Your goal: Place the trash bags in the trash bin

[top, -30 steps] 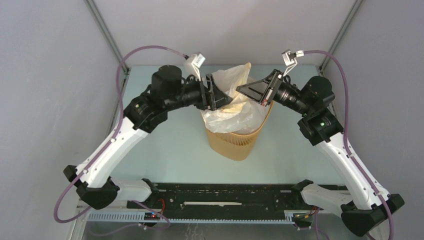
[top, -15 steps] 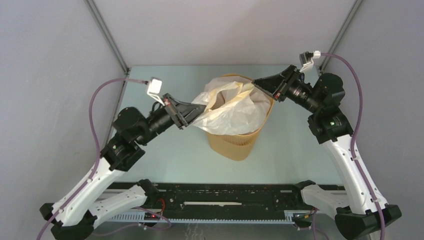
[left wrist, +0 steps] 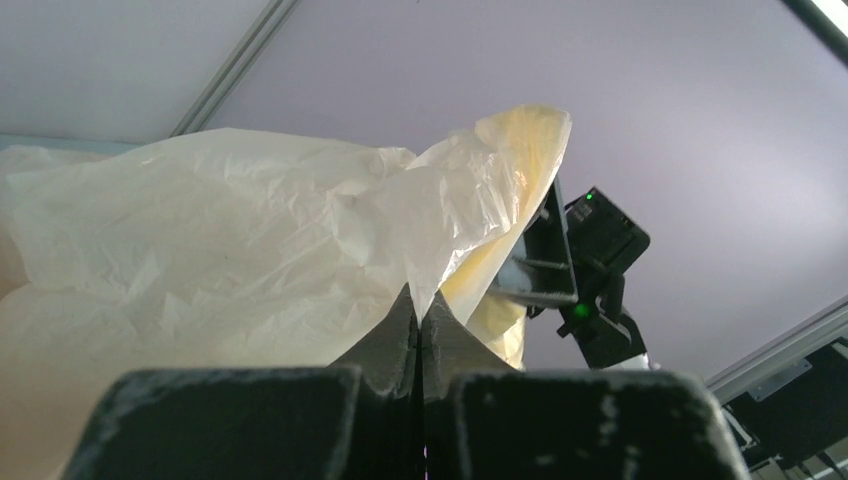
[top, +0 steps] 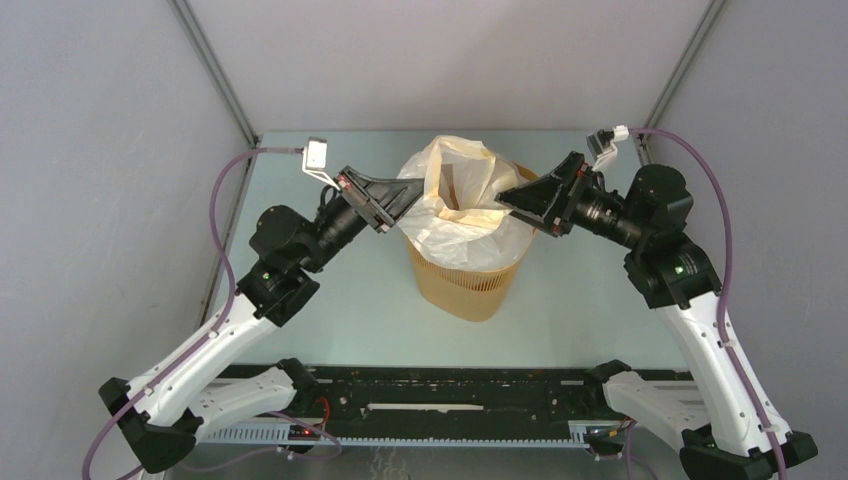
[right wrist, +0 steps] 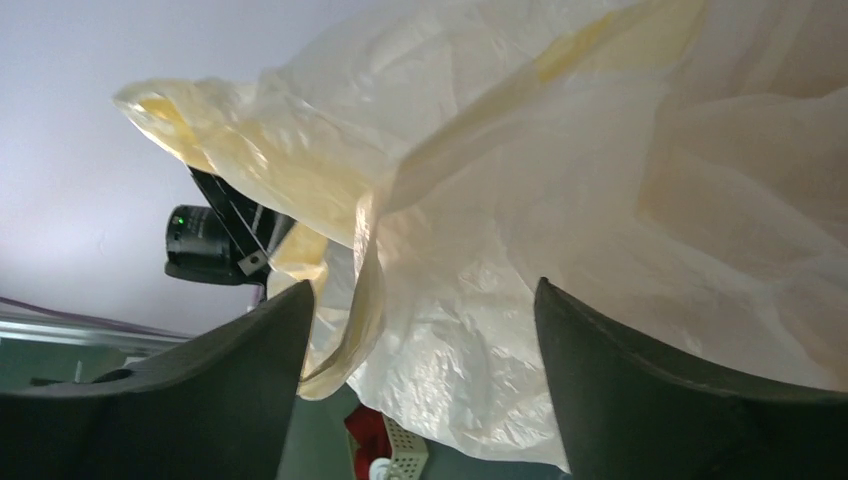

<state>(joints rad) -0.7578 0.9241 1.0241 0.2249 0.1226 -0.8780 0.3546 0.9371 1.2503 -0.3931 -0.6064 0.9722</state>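
Left claw clenched on bag edge, at left rim of bin. Right claw released, jaws spread wide against bag.

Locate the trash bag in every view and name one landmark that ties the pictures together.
Top external: trash bag at centre, draped over the mouth of the trash bin.
Left wrist: fills the left and centre, pinched by the shut left gripper.
Right wrist: fills the centre and right, above the open right gripper.
Shared landmark: its pale yellow rim band.
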